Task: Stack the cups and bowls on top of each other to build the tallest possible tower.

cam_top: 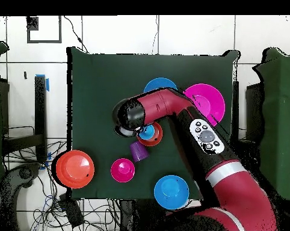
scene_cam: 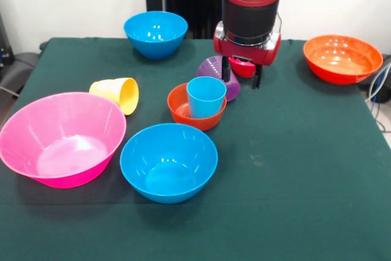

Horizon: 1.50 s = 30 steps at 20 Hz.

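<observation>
The light blue cup [scene_cam: 206, 96] stands upright in the small orange-red bowl [scene_cam: 183, 111] at the table's middle; the pair also shows in the overhead view [cam_top: 149, 133]. My gripper [scene_cam: 241, 76] hangs open and empty just right of them, above the cloth. The purple cup [scene_cam: 214, 68] lies on its side behind the stack, left of my gripper in the front view. The small magenta bowl [scene_cam: 244, 66] sits on the table behind the gripper and shows between the fingers; overhead it stands apart [cam_top: 122, 169]. The yellow cup [scene_cam: 119, 93] lies on its side to the left.
The big pink bowl [scene_cam: 61, 136] is at the front left, with one blue bowl [scene_cam: 168, 160] in front of the stack. Another blue bowl [scene_cam: 156, 32] is at the back. The wide orange bowl [scene_cam: 342, 58] is at the back right, near the table edge.
</observation>
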{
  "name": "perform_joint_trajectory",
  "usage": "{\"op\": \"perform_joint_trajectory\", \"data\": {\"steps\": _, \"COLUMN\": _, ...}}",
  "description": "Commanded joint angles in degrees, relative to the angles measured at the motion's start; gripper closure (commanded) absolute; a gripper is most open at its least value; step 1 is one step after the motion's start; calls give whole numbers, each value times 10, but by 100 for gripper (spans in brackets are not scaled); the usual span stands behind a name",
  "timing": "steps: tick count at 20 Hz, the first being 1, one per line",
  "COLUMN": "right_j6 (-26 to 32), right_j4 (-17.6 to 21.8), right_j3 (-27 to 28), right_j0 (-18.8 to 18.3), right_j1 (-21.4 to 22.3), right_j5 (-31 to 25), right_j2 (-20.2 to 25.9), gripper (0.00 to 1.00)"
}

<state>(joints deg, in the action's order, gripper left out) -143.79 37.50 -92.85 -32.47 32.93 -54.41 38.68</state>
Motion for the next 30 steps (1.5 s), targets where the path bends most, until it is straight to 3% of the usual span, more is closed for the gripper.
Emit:
{"op": "perform_joint_trajectory", "data": {"steps": 1, "right_j6": -3, "right_j4": 90, "right_j3": -14, "right_j0": 74, "right_j1": 51, "right_j5": 32, "right_j2": -69, "gripper": 0}}
{"op": "perform_joint_trajectory", "data": {"steps": 5, "right_j6": -14, "right_j4": 69, "right_j3": -47, "right_j0": 77, "right_j1": 61, "right_j5": 38, "right_j2": -78, "gripper": 0}}
{"op": "perform_joint_trajectory", "data": {"steps": 11, "right_j6": -43, "right_j4": -31, "right_j3": -159, "right_j0": 85, "right_j1": 157, "right_j5": 7, "right_j2": -77, "gripper": 0}}
{"op": "perform_joint_trajectory", "data": {"steps": 19, "right_j6": -25, "right_j4": -97, "right_j3": -229, "right_j0": 77, "right_j1": 186, "right_j5": 13, "right_j2": -75, "gripper": 0}}
{"op": "perform_joint_trajectory", "data": {"steps": 23, "right_j6": -19, "right_j4": -94, "right_j3": -247, "right_j0": 74, "right_j1": 182, "right_j5": 8, "right_j2": -94, "gripper": 0}}
{"op": "perform_joint_trajectory", "data": {"steps": 30, "right_j6": -42, "right_j4": -33, "right_j3": -237, "right_j0": 80, "right_j1": 115, "right_j5": 77, "right_j2": -145, "gripper": 0}}
